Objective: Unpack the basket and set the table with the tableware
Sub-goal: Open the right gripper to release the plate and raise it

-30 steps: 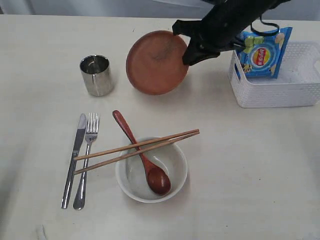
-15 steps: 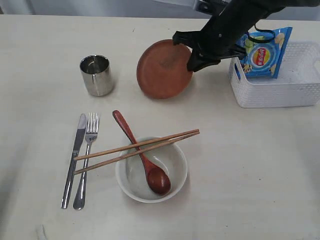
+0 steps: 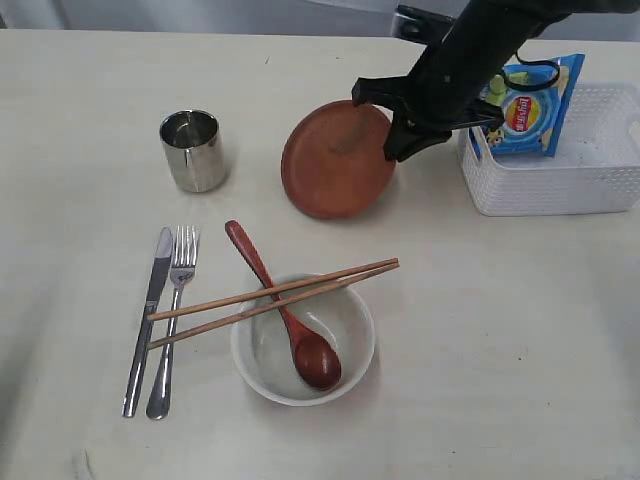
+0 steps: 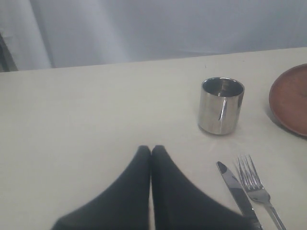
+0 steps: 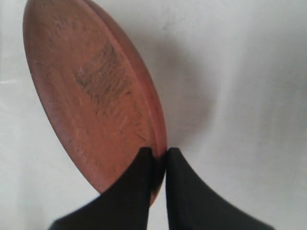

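My right gripper (image 3: 392, 128) (image 5: 159, 154) is shut on the rim of the round brown plate (image 3: 337, 160) (image 5: 91, 91), which hangs tilted, its lower edge close to the table (image 3: 500, 340). The white basket (image 3: 560, 180) stands at the right. A steel cup (image 3: 192, 150) (image 4: 221, 105) stands at the left. Knife (image 3: 148, 318) (image 4: 236, 191) and fork (image 3: 172, 318) (image 4: 256, 189) lie side by side. A white bowl (image 3: 352, 368) holds the wooden spoon (image 3: 285, 312), with chopsticks (image 3: 272, 297) laid across it. My left gripper (image 4: 151, 149) is shut and empty, short of the cup.
A blue snack packet (image 3: 528, 105) leans in the basket's back left corner. The right arm reaches in from the top right, over the basket's left end. Bare tabletop lies to the right of the bowl and in front of the basket.
The right gripper has carried the plate to the right and downward, toward the table. The plate now sits lower and nearer the bowl. Everything else has stayed in place.
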Available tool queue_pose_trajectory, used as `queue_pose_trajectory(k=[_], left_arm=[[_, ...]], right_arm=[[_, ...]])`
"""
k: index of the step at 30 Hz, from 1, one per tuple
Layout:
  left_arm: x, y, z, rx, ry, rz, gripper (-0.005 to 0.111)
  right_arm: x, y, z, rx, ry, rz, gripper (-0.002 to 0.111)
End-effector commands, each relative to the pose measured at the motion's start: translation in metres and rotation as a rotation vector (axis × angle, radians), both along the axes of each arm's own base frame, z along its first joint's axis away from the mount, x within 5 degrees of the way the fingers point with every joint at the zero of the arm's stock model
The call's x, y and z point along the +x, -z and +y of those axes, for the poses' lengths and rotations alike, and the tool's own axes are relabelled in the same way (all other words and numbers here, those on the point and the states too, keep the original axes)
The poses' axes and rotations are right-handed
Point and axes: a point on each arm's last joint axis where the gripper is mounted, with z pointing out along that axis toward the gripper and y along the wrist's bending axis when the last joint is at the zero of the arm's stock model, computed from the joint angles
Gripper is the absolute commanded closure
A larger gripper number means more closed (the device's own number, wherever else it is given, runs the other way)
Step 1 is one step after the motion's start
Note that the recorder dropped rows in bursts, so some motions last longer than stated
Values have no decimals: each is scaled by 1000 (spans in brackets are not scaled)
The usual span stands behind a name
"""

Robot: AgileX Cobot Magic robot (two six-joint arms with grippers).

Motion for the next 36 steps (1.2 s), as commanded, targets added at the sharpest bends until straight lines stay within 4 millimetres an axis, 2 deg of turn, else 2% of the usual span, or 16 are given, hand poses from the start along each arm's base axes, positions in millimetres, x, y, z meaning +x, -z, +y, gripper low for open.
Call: queue_pose_trajectory(k=[1,14,16,19,21,26,29,34,36], left_arm=[[0,0,0,-6,5,-8,107],[0,0,0,-6,5,-8,107],[0,0,0,-6,5,-8,107],[0,0,0,-6,5,-8,107],[0,0,0,-6,5,-8,107],[0,0,0,-6,5,-8,107],[0,0,0,-6,5,-8,107],[0,0,0,-6,5,-8,107],[0,0,0,-6,5,-8,107]], right_arm=[[-5,0,0,-6,-20,55,109],[-3,-2,5,58,-14,42,108],[-2,-2,6,67,-8,35,100],[-1,-2,5,64,-6,22,81],[-1,-2,5,63,-1,18,72],[-1,-5,5,63,-17,14,71],[-1,-16,3,55,-45,-26,71],[3,-55,-12,-108,-94,-126,70],[4,-73,-21,-198,-82,-163,63]])
